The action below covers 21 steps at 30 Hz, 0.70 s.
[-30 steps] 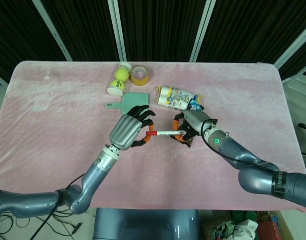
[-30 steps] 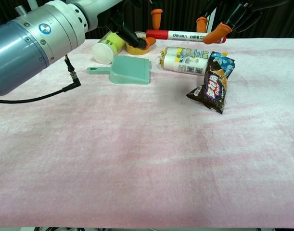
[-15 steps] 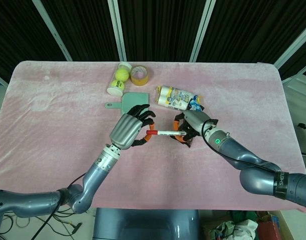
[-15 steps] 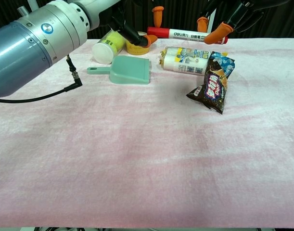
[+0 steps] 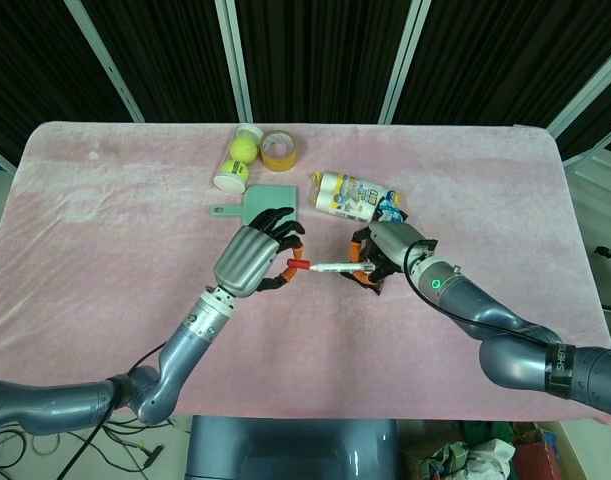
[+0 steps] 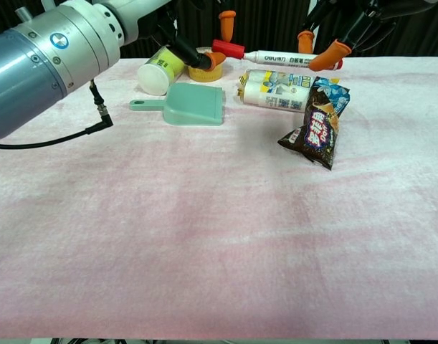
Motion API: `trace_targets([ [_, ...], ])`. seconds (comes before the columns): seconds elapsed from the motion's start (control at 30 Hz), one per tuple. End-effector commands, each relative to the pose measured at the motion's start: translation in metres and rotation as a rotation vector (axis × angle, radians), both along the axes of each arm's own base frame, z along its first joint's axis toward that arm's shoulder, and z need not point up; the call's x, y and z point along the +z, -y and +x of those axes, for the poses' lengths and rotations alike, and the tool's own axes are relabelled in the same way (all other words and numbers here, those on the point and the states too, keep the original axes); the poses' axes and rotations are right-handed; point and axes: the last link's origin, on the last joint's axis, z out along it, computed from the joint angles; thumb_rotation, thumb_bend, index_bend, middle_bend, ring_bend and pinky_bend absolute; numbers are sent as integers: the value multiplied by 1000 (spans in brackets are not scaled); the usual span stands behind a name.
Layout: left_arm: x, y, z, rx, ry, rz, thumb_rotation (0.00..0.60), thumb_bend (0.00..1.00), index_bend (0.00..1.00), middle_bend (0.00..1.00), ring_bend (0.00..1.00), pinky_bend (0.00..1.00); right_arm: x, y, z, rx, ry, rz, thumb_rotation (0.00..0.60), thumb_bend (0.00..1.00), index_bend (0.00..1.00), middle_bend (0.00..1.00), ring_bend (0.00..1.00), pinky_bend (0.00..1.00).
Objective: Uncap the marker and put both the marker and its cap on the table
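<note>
The marker is held in the air between both hands, above the pink table (image 5: 115,250). My left hand (image 5: 253,258) pinches the red cap (image 5: 296,265) with its fingertips. My right hand (image 5: 387,247) grips the far end of the white marker barrel (image 5: 337,267). The cap sits slightly off the barrel, and a thin neck shows between them. In the chest view the red cap (image 6: 229,49) and the white barrel (image 6: 284,56) hang near the top edge, with orange fingertips (image 6: 332,51) around the barrel. Much of both hands is cut off there.
At the back stand a tube of tennis balls (image 5: 236,161) and a roll of tape (image 5: 278,149). A green dustpan (image 5: 261,205) lies beside my left hand. A white and yellow packet (image 5: 353,194) and a dark snack bag (image 6: 315,133) lie under my right hand.
My left hand has drawn the red cap leftward, away from the barrel, so a gap has opened between them. The right hand has held the barrel nearly still.
</note>
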Motion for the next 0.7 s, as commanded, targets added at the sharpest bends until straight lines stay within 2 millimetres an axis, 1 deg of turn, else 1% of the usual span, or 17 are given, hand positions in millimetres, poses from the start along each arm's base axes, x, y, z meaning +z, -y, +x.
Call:
trace_targets([
  [0.03,0,-1,-2,4,-2,0,600,525,651,315,109,170,0,1,-2,-4,-4,-4,600,440,846,1000,1000,1000],
  [0.33,6,-4,-8,14,16,15,600,525,641,314,109,170,5,3,-11,-28,-4,-21,600,440,849,1000,1000,1000],
  [0.47,14,-6,-5,12,63,28,600,525,633,314,109,170,7,5,-13,-28,-11,-24,600,441,849,1000,1000,1000],
  [0.53,21,-5,-6,3,74,35,600,525,629,314,109,170,9,4,-18,-28,-31,-25,600,441,849,1000,1000,1000],
  [0.6,26,-3,-11,2,75,37,600,525,625,314,109,170,10,4,-24,-41,-37,-31,600,440,849,1000,1000,1000],
  [0.7,36,0,-29,16,52,44,600,525,620,314,109,170,11,3,-35,-70,-39,-41,600,441,849,1000,1000,1000],
])
